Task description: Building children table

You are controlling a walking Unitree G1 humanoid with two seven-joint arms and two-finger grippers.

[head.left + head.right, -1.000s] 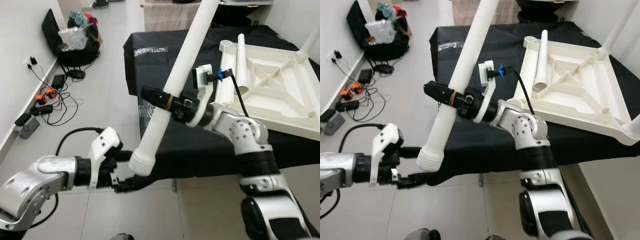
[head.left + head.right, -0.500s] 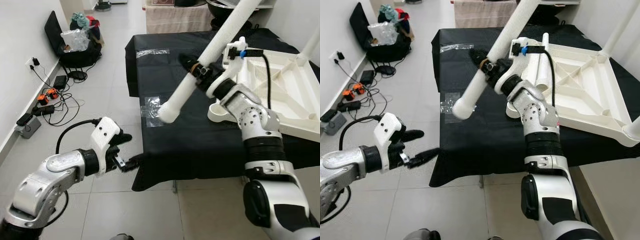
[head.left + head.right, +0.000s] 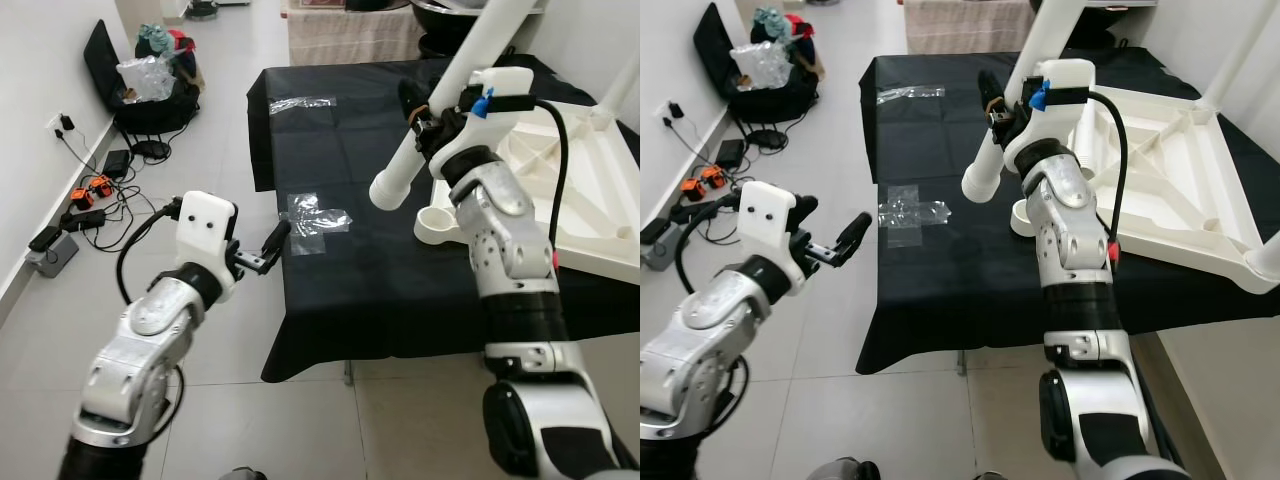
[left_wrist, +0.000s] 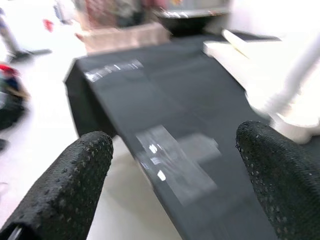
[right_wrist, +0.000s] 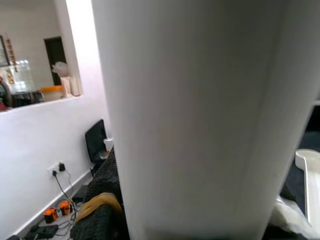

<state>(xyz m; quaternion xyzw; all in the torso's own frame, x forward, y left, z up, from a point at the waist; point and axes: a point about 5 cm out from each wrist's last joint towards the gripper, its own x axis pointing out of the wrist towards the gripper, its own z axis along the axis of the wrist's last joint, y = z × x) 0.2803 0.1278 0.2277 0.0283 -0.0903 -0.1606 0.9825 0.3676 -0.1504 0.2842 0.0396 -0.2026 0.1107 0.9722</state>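
The white leg (image 3: 440,115) is now only in your right claw (image 3: 425,112), which is clenched around it, slanted, with its wide lower end hanging just above the round socket (image 3: 440,222) at the near corner of the upturned tabletop (image 3: 560,160) on the black counter (image 3: 340,150). A moment ago this end was low beside the left claw (image 3: 262,250); that claw has let go and now stands open at the counter's edge, near the tape (image 3: 318,215). You can probably seat the leg next.

I count one white tabletop (image 3: 560,170) upside down on one black-draped table (image 3: 340,150), one white leg (image 3: 440,110) in my right gripper (image 3: 415,105), one lying loose in the tabletop, and two legs (image 3: 1268,252) already fitted.
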